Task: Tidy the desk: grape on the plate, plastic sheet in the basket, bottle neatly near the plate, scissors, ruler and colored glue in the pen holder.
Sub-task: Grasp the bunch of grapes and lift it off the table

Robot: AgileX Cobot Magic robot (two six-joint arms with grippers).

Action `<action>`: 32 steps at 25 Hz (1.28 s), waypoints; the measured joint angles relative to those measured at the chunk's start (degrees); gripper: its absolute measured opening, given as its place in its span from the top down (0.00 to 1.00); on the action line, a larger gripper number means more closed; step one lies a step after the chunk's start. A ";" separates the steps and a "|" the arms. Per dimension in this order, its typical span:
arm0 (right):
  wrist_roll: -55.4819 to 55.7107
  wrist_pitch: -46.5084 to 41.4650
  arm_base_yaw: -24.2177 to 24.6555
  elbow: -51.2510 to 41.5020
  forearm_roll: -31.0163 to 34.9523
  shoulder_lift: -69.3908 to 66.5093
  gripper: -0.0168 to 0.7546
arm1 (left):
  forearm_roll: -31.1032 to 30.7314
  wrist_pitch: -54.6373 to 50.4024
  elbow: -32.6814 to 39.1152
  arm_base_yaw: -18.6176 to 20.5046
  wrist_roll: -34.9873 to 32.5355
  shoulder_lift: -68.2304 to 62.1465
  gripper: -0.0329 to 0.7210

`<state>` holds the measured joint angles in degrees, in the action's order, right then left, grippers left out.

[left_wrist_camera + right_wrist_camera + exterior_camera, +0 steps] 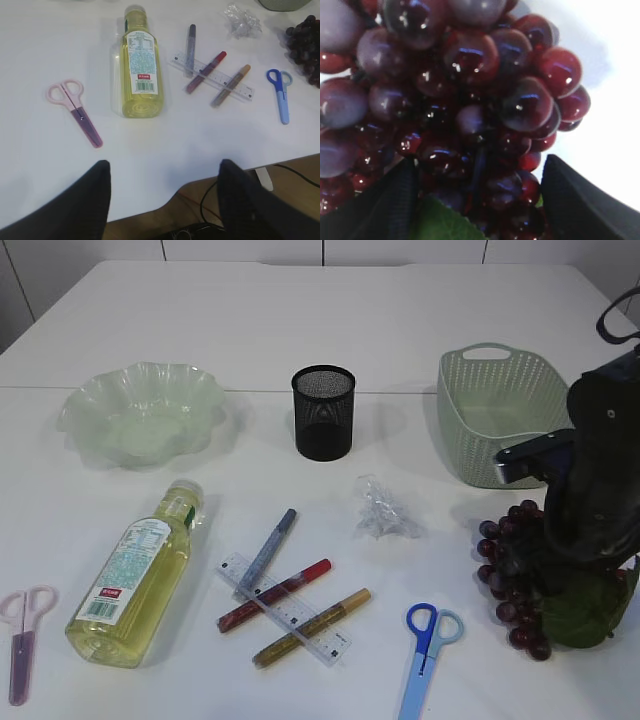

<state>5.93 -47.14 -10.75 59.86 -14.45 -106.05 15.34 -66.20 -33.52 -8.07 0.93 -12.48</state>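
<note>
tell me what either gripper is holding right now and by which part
Nothing is clearly held. The left gripper hangs open over the table edge, empty. The right gripper stands open astride the grape bunch, near its leaf end; whether its fingers touch cannot be told.

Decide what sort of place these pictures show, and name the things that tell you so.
Probably a desk set up for a tidying exercise: a white tabletop holding a black mesh pen holder, a clear plastic ruler on top of coloured glue pens, and blue-handled scissors.
</note>
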 joint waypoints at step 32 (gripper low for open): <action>-0.12 -0.07 0.00 0.71 -2.68 -3.57 0.64 | 2.97 0.00 0.00 0.00 0.47 0.00 0.31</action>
<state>5.82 -47.22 -10.75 60.57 -17.13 -109.62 18.31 -66.19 -33.52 -8.07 1.40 -12.48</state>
